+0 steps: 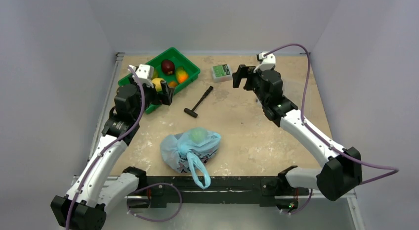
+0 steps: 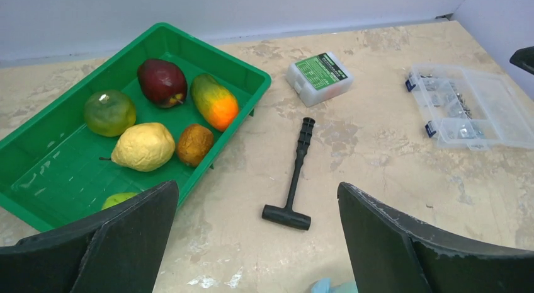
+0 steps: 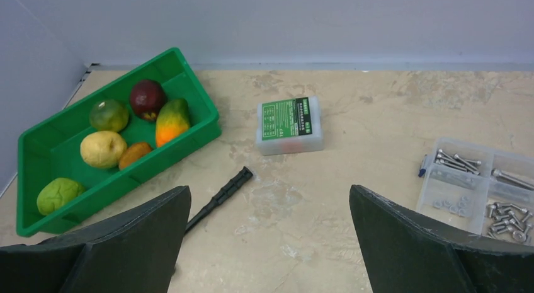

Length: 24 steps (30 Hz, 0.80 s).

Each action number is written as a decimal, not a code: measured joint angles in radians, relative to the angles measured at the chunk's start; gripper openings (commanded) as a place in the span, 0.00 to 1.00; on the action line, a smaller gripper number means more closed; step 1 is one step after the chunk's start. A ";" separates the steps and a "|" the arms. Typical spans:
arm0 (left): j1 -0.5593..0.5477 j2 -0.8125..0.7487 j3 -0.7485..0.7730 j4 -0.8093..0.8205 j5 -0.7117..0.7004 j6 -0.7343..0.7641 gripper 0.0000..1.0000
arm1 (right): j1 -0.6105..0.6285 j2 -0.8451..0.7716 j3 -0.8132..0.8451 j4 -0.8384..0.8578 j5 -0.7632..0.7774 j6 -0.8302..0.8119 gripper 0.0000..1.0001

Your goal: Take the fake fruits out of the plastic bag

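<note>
The light-blue plastic bag [image 1: 190, 152] lies near the table's front edge, its handles toward the arm bases. A green round fruit [image 1: 198, 135] shows through its top. A sliver of the bag [image 2: 330, 285] shows at the bottom of the left wrist view. Several fake fruits lie in the green tray [image 1: 190, 66]: a yellow lemon [image 2: 144, 146], a green round one [image 2: 109, 112] and a dark red one [image 2: 162, 82]. My left gripper [image 1: 165, 95] [image 2: 255, 192] is open and empty beside the tray. My right gripper [image 1: 239, 75] [image 3: 269, 192] is open and empty at the back.
A black hammer [image 1: 199, 102] [image 2: 291, 179] lies between the tray and the bag. A green-labelled box [image 1: 221, 71] [image 3: 289, 124] sits at the back. A clear organiser of screws [image 2: 469, 107] [image 3: 485, 186] sits to the right, hidden under my right arm in the top view.
</note>
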 measured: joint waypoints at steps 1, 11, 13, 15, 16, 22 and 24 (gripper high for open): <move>0.000 0.002 0.000 -0.003 0.006 0.005 0.98 | 0.000 0.000 0.000 0.000 0.000 0.008 0.99; -0.117 0.074 0.066 -0.162 0.048 0.053 1.00 | 0.010 0.010 0.001 -0.040 -0.120 0.129 0.99; -0.119 0.075 0.080 -0.212 0.077 0.060 1.00 | 0.023 0.027 0.002 -0.048 -0.166 0.175 0.99; -0.119 0.066 0.091 -0.268 0.101 0.076 1.00 | 0.045 0.054 0.000 -0.053 -0.224 0.230 0.99; -0.119 0.058 0.092 -0.291 0.105 0.080 1.00 | 0.061 0.066 -0.003 -0.055 -0.251 0.256 0.99; -0.120 -0.133 -0.016 -0.355 0.021 0.103 1.00 | 0.226 0.103 -0.016 -0.142 -0.317 0.311 0.99; -0.122 -0.193 -0.044 -0.366 -0.021 0.104 1.00 | 0.289 0.095 -0.020 -0.162 -0.325 0.320 0.99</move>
